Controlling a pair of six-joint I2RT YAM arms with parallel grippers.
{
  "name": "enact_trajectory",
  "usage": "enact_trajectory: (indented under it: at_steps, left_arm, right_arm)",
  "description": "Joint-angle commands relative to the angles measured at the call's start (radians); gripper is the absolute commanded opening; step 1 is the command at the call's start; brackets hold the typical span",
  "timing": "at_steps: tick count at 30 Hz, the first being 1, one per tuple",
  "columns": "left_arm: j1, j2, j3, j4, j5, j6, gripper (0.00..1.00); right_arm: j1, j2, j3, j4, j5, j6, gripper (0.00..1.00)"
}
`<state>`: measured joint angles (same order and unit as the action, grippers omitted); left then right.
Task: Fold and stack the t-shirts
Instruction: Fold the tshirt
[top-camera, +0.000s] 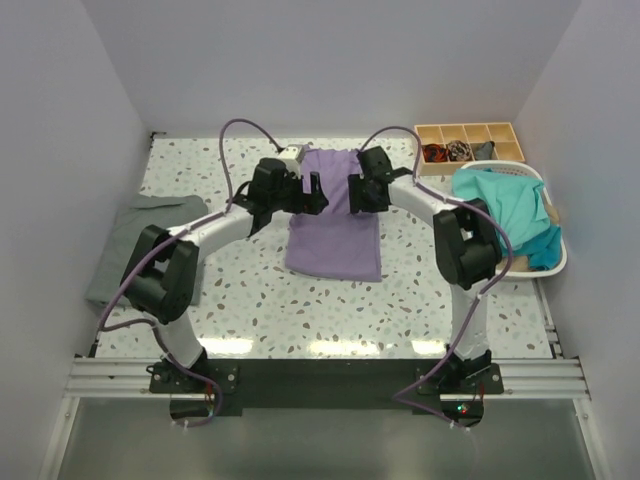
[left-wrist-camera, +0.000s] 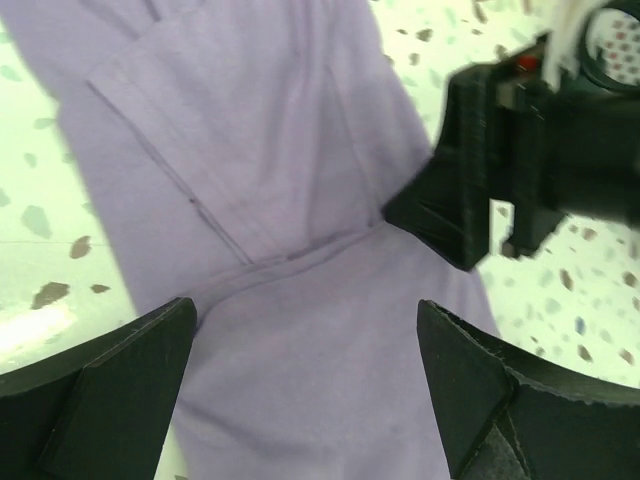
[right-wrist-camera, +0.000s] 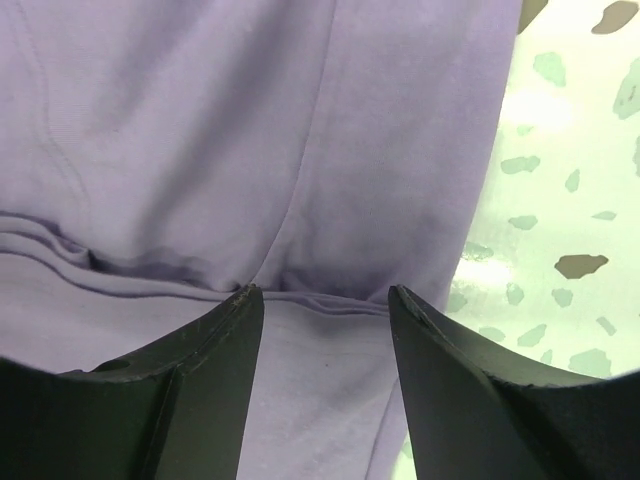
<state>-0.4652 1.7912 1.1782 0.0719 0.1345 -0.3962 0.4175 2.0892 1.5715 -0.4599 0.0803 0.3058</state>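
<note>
A lavender t-shirt (top-camera: 333, 235) lies folded into a long strip at the middle of the table. Both grippers hover over its far half. My left gripper (top-camera: 318, 192) (left-wrist-camera: 306, 310) stands wide open above the cloth (left-wrist-camera: 280, 150), with nothing between its fingers. My right gripper (top-camera: 352, 192) (right-wrist-camera: 324, 295) is open too, its tips just above a crosswise fold edge of the shirt (right-wrist-camera: 200, 130). In the left wrist view, the right gripper's fingers (left-wrist-camera: 440, 215) touch down at that fold. A grey t-shirt (top-camera: 140, 240) lies folded at the left edge. Teal t-shirts (top-camera: 505, 210) fill the basket.
A white plastic basket (top-camera: 555, 265) stands at the right edge of the table. Behind it sits a wooden compartment tray (top-camera: 470, 140) with small items. The speckled tabletop (top-camera: 250, 300) shows bare in front of the lavender shirt. White walls close in the back and sides.
</note>
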Motion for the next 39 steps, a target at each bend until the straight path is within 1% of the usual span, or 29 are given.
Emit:
enact_trajectory:
  at_steps: [1,4,8,11,13,18,22,26,29,30,32,33,34,36,37,38,39]
  left_arm:
    - [-0.001,-0.073,-0.074,0.092,0.169,0.023,0.95]
    - [-0.001,-0.053,-0.126,0.12,0.238,0.01,0.94]
    - [-0.001,0.011,-0.158,0.146,0.246,0.007,0.92]
    - [-0.001,0.051,-0.154,0.161,0.189,0.014,0.92]
    - [0.0,0.066,-0.138,0.149,0.117,0.026,0.92]
    - [0.0,0.122,-0.062,0.135,0.018,0.06,0.94]
    - [0.002,0.16,-0.011,0.126,-0.025,0.08,0.95]
    - [0.007,0.198,0.024,0.137,-0.021,0.08,0.96]
    - [0.007,0.197,0.026,0.158,-0.056,0.077,0.96]
    - [0.008,0.195,0.028,0.149,-0.1,0.077,0.97]
    - [0.011,0.185,0.035,0.125,-0.131,0.08,0.98]
    - [0.011,0.174,0.032,0.102,-0.207,0.083,0.98]
    - [0.011,0.159,0.009,0.095,-0.238,0.085,0.98]
    - [0.011,0.081,-0.034,0.101,-0.315,0.088,0.99]
    - [0.011,0.048,-0.089,0.111,-0.334,0.088,1.0]
    - [0.011,-0.017,-0.115,0.118,-0.351,0.086,1.0]
    - [0.011,-0.05,-0.136,0.114,-0.358,0.082,1.0]
  right_arm:
    - [-0.003,-0.115,0.021,0.023,-0.02,-0.028,0.58]
    - [-0.003,-0.179,-0.023,0.004,-0.06,-0.024,0.59]
    - [-0.002,-0.265,-0.106,0.004,-0.077,-0.01,0.6]
    - [-0.002,-0.313,-0.159,0.004,-0.14,-0.001,0.61]
    - [-0.002,-0.334,-0.204,0.006,-0.193,0.009,0.61]
    - [-0.003,-0.362,-0.324,0.052,-0.258,0.032,0.61]
    - [-0.002,-0.35,-0.412,0.095,-0.313,0.056,0.61]
    - [0.001,-0.324,-0.458,0.112,-0.312,0.055,0.61]
    - [0.0,-0.302,-0.464,0.096,-0.272,0.047,0.6]
    - [0.0,-0.288,-0.462,0.078,-0.233,0.044,0.6]
    - [0.001,-0.284,-0.458,0.061,-0.192,0.038,0.6]
    - [0.0,-0.291,-0.458,0.055,-0.182,0.035,0.6]
    - [0.001,-0.302,-0.462,0.055,-0.157,0.03,0.6]
    - [0.001,-0.333,-0.469,0.058,-0.149,0.024,0.61]
    - [0.0,-0.369,-0.473,0.059,-0.134,0.019,0.61]
    - [0.0,-0.385,-0.475,0.055,-0.128,0.019,0.62]
    - [0.0,-0.4,-0.473,0.043,-0.125,0.015,0.62]
